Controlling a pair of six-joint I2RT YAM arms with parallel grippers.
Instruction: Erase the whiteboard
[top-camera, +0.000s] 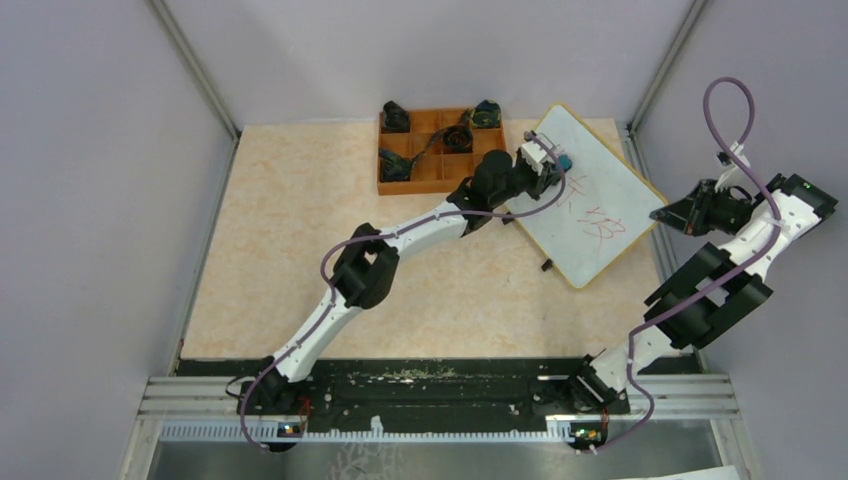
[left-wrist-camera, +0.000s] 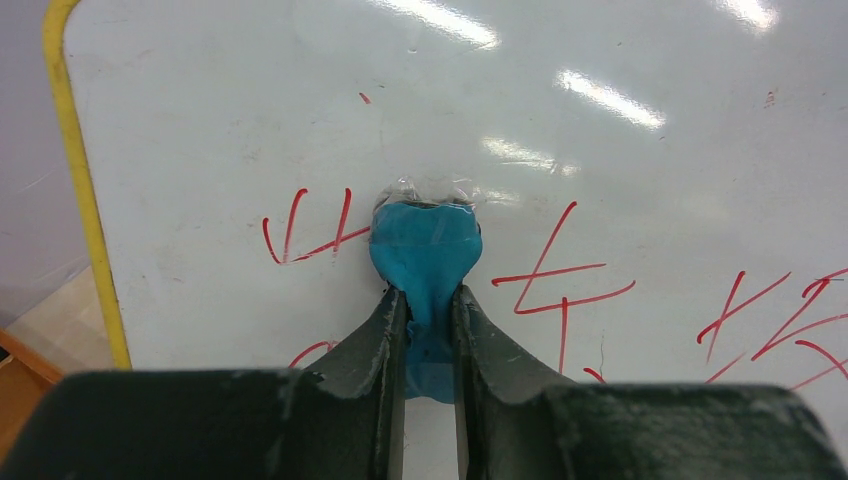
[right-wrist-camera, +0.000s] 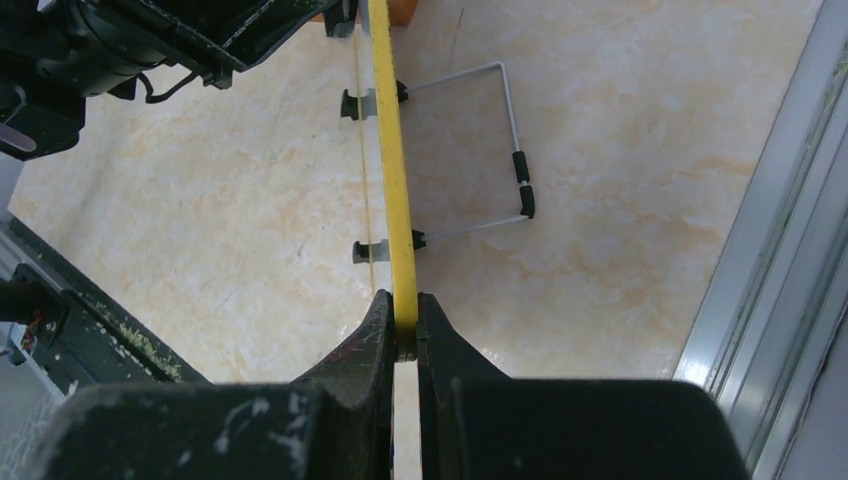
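— What has the left claw (left-wrist-camera: 428, 300) got?
— It is pinching a soft teal wad (left-wrist-camera: 425, 250), rounded and glossy, with a clear film crinkled over its tip. The tip sits against the whiteboard (top-camera: 585, 200), among thin red marks (left-wrist-camera: 560, 285).
— And the right claw (right-wrist-camera: 400, 322)?
— Its jaws are pressed onto the board's narrow yellow frame (right-wrist-camera: 385, 100), at the board's right edge.
— Where is the board?
— At the far right of the counter (top-camera: 300, 220), which is beige and marbled. The board is smooth, white and round-cornered, set askew. A thin wire stand (right-wrist-camera: 510, 150) with black sleeves shows behind it.
— Anything beside it?
— An orange tray (top-camera: 440, 113) of square compartments, just left of it at the far edge.
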